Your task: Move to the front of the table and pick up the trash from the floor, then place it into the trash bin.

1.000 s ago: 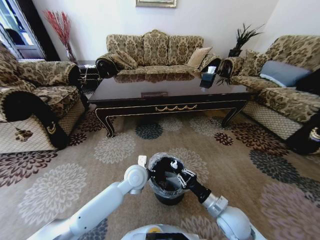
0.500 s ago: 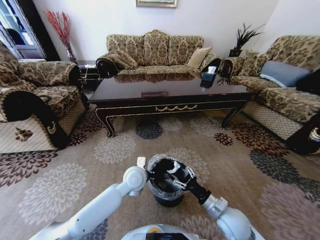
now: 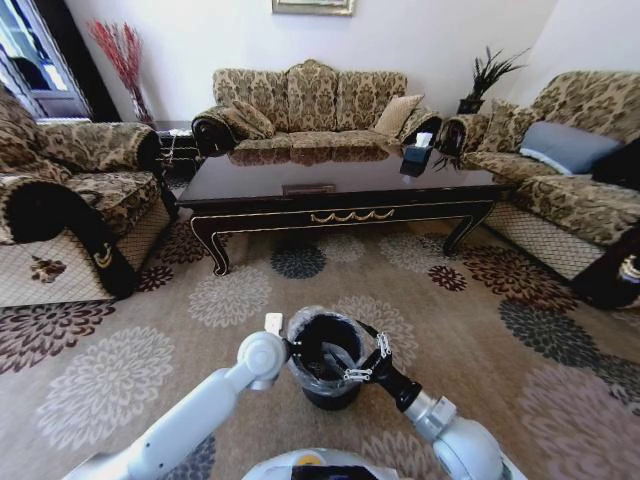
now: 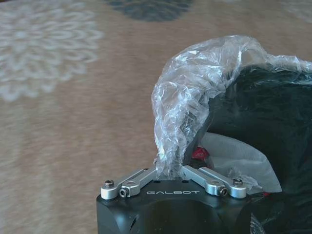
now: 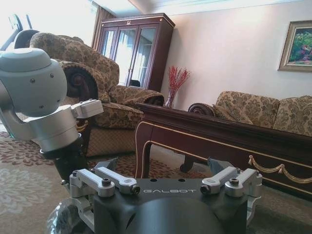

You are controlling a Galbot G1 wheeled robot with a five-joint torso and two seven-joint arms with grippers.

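The black trash bin with its clear liner stands on the carpet just in front of me, well short of the dark table. My left gripper is shut on the bin's rim and liner. Inside the bin, the left wrist view shows trash: a crumpled white paper and a small red bit. My right gripper hovers at the bin's right rim, open, with nothing between its fingers. The right wrist view looks past the open right gripper to the table.
A patterned armchair stands on the left, a sofa behind the table, another sofa on the right. A dark tissue box sits on the table. Floral carpet lies open between bin and table.
The right gripper, which held a white scrap above the bin a second ago, has let it fall inside. The bin and left arm shifted slightly left.
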